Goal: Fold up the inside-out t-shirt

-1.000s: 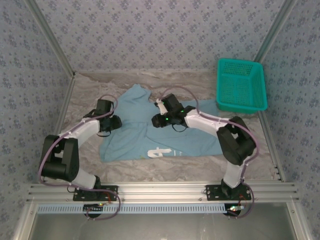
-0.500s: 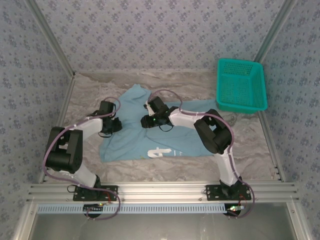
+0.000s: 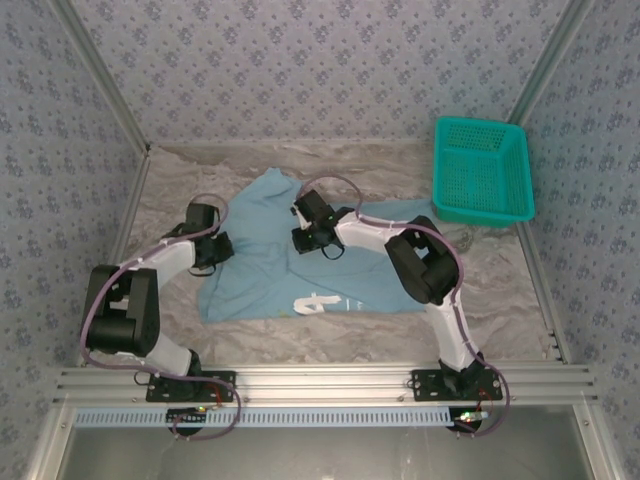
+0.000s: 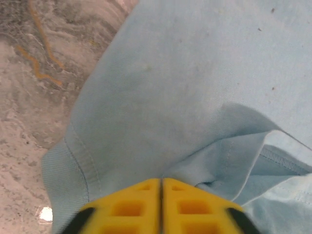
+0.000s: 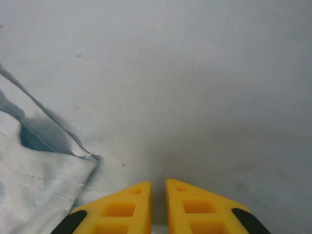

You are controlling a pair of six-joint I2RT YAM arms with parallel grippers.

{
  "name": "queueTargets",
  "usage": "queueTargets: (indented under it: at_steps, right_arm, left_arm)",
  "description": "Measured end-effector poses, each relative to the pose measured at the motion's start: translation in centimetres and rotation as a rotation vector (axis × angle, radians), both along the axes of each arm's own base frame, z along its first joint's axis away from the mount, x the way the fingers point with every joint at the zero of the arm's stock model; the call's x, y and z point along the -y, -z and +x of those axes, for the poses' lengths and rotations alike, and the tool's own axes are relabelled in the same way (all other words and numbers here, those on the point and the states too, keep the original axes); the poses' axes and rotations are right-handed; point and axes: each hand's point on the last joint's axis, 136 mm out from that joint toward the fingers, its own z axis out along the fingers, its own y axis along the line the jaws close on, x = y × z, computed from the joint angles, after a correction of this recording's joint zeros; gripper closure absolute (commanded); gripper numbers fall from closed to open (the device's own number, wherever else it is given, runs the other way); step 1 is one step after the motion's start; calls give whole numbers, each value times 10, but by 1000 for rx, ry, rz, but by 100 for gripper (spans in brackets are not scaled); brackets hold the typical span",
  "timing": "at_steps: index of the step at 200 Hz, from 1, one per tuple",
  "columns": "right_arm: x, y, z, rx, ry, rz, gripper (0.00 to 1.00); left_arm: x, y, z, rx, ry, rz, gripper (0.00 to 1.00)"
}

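Bench (image 3: pixel 380 170): marbled grey-beige top, enclosed at the back and sides by blue-grey flower-patterned walls (image 3: pixel 320 60), with an aluminium rail (image 3: pixel 320 380) across the near edge.

Item 1, inside-out t-shirt (image 3: pixel 255 285): light blue cotton, lying loosely spread at the middle of the bench, left of centre. One lobe reaches toward the back wall and the wider part lies toward the near edge. White printed lettering (image 3: pixel 318 304) shows on the near hem area. The cloth is rumpled and partly doubled over itself. The left wrist view shows a stitched hem (image 4: pixel 73 161) along the cloth's outer edge, bare bench beyond it, and a raised fold to the right.

Item 2, left tool (image 4: pixel 161 179): yellow fingers pressed together, only a hairline between them. The cloth puckers up into the tips, so it has hold of a pinch of the t-shirt near that garment's left edge.

Item 3, right tool (image 5: pixel 158 183): yellow fingers nearly together, with a thin slit left between them. The tips are down on smooth cloth at the t-shirt's upper middle, just beside a folded stitched edge. Whether any cloth is nipped in the slit cannot be told.

Item 4, teal plastic mesh basket (image 3: pixel 480 212): at the far right corner of the bench, right beside the t-shirt's right end but well apart from both tools.
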Motion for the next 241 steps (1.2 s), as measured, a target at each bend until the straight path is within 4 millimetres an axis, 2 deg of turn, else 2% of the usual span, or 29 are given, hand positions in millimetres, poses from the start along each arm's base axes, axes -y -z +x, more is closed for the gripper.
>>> queueTargets:
  at_steps: [10,28,57,72,81,95,107,121,133,151,170,190,215,241]
  right_arm:
    - [2,-2,2,7,-7,-3,76]
    - [9,-14,1,26,-13,4,73]
    - [37,-58,-11,71,-13,31,65]
    - [66,-81,-22,84,12,28,61]
    - [89,-92,-28,88,46,15,61]
    - [128,-98,-41,69,111,-14,59]
    - [164,-91,-57,21,180,-55,58]
    - [201,-75,-75,-55,263,-100,58]
    - [227,-58,-92,-133,330,-138,57]
    - [257,-35,-110,-234,419,-180,57]
    - [281,-18,-119,-312,503,-202,57]
    - [300,-3,-120,-371,578,-216,57]
    - [320,15,-126,-434,655,-227,57]
    - [335,16,-120,-466,740,-141,57]
  left_arm:
    - [-2,0,0,1,-15,0,59]
    - [-3,-2,1,7,-19,6,50]
    - [-3,-13,1,34,-22,4,44]
    - [1,-27,-1,65,-13,-6,43]
    - [9,-37,-4,90,3,-21,42]
    - [26,-50,-13,124,45,-62,42]
    - [42,-52,-25,130,82,-107,42]
    - [56,-43,-43,94,113,-156,42]
    - [60,-30,-56,46,115,-176,42]
    - [60,-9,-79,-33,105,-185,42]
    - [53,4,-94,-80,81,-170,42]
    - [47,12,-99,-93,63,-141,42]
    - [41,17,-95,-88,46,-106,42]
    - [39,17,-84,-59,31,-91,42]
